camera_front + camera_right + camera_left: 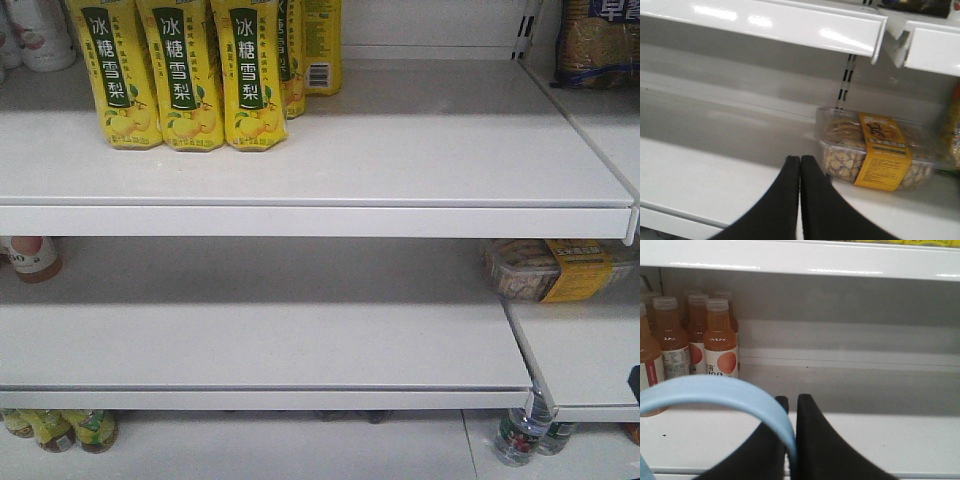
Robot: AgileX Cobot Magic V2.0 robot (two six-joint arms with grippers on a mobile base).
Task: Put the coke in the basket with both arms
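Note:
No coke shows in any view. Of the basket, only the light blue handle (715, 390) shows, arching from the lower left of the left wrist view down between the black fingers. My left gripper (793, 401) is shut on that handle, in front of a white middle shelf (865, 440). The basket's body is out of view. In the right wrist view my right gripper (800, 160) is shut with nothing between its fingers. It hovers over the front of the white shelf (700, 180), in front of a snack box.
Orange juice bottles (720, 340) stand at the left of the middle shelf. A clear snack box with a yellow label (875, 150) lies at the right. Yellow pear-drink bottles (180, 75) stand on the top shelf (320, 215). Water bottles (520, 435) stand on the lowest level.

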